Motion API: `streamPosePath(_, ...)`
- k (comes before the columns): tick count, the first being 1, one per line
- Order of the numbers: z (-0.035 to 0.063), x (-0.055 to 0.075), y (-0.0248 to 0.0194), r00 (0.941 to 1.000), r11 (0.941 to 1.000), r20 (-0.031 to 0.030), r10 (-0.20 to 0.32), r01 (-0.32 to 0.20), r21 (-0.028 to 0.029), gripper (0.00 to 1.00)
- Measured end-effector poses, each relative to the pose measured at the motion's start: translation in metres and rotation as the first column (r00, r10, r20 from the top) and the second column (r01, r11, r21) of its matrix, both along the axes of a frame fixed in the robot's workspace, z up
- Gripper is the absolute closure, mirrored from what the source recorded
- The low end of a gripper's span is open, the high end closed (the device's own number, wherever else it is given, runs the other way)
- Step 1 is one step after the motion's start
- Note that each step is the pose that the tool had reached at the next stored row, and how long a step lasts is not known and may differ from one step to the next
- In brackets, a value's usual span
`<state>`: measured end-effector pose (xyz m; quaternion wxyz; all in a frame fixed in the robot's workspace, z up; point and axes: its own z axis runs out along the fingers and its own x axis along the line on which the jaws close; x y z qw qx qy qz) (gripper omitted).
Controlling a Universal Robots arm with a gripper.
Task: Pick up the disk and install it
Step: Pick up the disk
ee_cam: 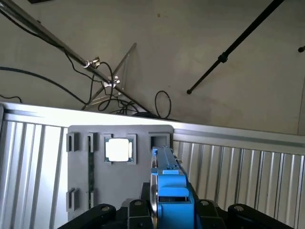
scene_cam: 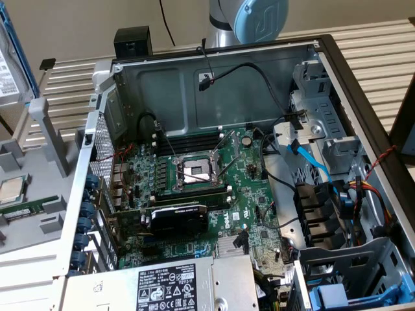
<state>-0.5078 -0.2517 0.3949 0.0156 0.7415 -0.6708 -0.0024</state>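
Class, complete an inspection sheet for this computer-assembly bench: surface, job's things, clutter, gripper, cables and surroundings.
Surface: ribbed metal table carrying an open computer case and a grey parts tray.
Job's things: the disk, in its blue carrier, held edge-on off the tray, not yet in the case.
Clutter: CPU chip and memory stick in tray slots.
Grippers: gripper shut on the disk.
Cables: blue data cable and black lead loose inside the case.
Surroundings: black stand pole and loose cords on the floor beyond the table.

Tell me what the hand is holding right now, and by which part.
The hand holds the disk edge-on, clamped across its flat sides at its blue-framed end.
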Motion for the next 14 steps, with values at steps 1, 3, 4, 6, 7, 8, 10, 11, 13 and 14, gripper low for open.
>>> streamPosePath(1, 0.0043, 0.001, 0.0, 1.0, 1.0, 0.0002, 0.0, 0.0, 0.0, 0.63)
streamPosePath(3, 0.0118, 0.005, 0.0, 1.0, 1.0, 0.0001, 0.0, 0.0, 0.0, 0.63)
streamPosePath(4, 0.0152, 0.008, 0.0, 1.0, 1.0, 0.0002, 0.0, 0.0, 0.0, 0.63)
streamPosePath(6, 0.0212, 0.014, 0.0, 1.0, 1.0, 0.0003, 0.0, 0.0, 0.0009, 0.63)
streamPosePath(7, 0.0243, 0.017, 0.0, 1.0, 1.0, 0.0001, 0.0, 0.0, 0.0015, 0.63)
streamPosePath(8, 0.0273, 0.02, 0.0, 1.0, 1.0, 0.0002, 0.0, 0.0, 0.0021, 0.63)
streamPosePath(10, 0.0334, 0.027, -0.0002, 1.0, 1.0, 0.0002, 0.0, 0.0, 0.0038, 0.63)
streamPosePath(11, 0.0366, 0.03, -0.0003, 1.0, 1.0, 0.0, 0.0, 0.0, 0.0048, 0.63)
streamPosePath(13, 0.0428, 0.037, -0.0005, 1.0, 1.0, 0.0, 0.0, 0.0, 0.0071, 0.63)
streamPosePath(14, 0.0458, 0.04, -0.0007, 1.0, 1.0, 0.0, 0.0, 0.0, 0.0087, 0.63)
